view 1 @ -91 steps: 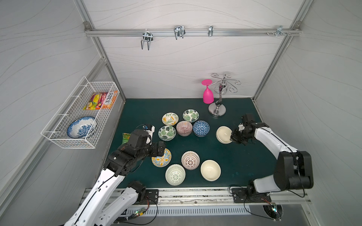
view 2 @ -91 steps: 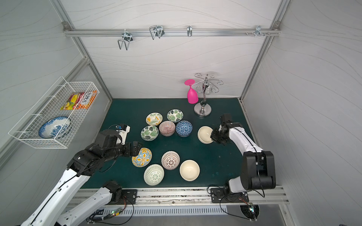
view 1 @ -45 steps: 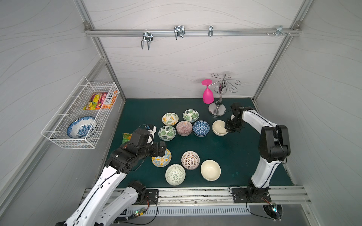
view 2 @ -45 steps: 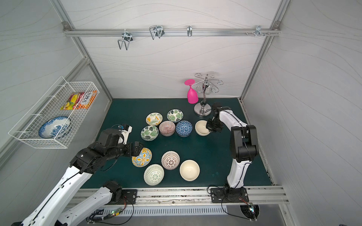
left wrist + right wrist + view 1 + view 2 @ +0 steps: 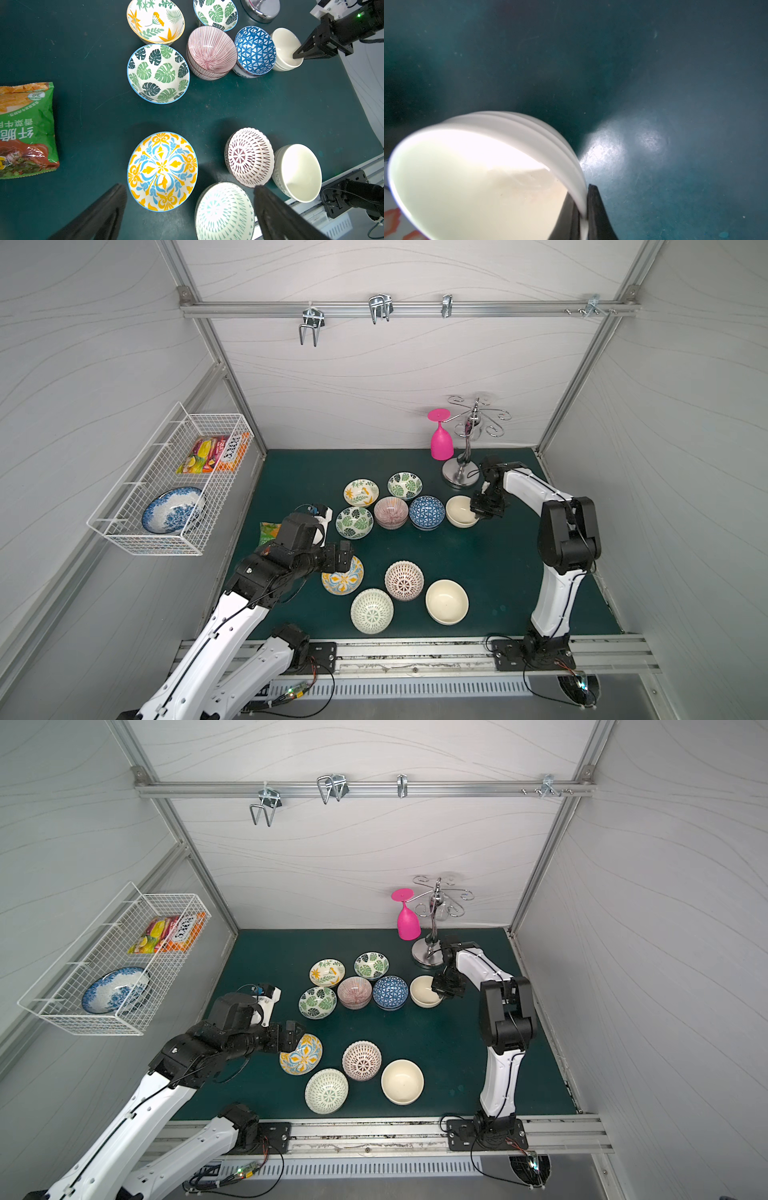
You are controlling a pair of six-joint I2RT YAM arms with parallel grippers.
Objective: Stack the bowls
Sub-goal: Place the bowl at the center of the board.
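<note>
Ten bowl mouths show on the mat [image 5: 519, 572] in both top views. Six form a far cluster: one floral bowl [image 5: 361, 492], a far leaf bowl [image 5: 404, 485], a near leaf bowl [image 5: 354, 522], one striped bowl [image 5: 390, 512], one blue bowl [image 5: 427, 512] and, at the right end, a far cream bowl [image 5: 457, 512]. Four sit nearer: one yellow-and-blue bowl [image 5: 345, 580], one pink lattice bowl [image 5: 404, 580], one green lattice bowl [image 5: 371, 610] and a near cream bowl [image 5: 446, 601]. The right gripper [image 5: 478, 509] is clamped on the far cream bowl's right rim. The left gripper [image 5: 343, 558] hangs over the yellow-and-blue bowl's left edge, spread wide and empty. One basket [image 5: 124, 539] on the left wall holds one larger blue-and-white bowl [image 5: 172, 510]. One pink glass [image 5: 441, 443] hangs on one rack [image 5: 459, 479], far right.

Seen from the left wrist, a second rim shows under the striped bowl [image 5: 211, 49] and under the blue bowl [image 5: 254, 48], so two of each. One snack bag [image 5: 25, 131] lies on the mat. The left gripper's two fingers [image 5: 108, 212] stand far apart with nothing gripped.

Seen from the right wrist, two fingers [image 5: 593, 207] pinch the far cream bowl's [image 5: 467, 176] wall, one inside and one outside. Its stepped outer rims are several bowls, nested.
</note>
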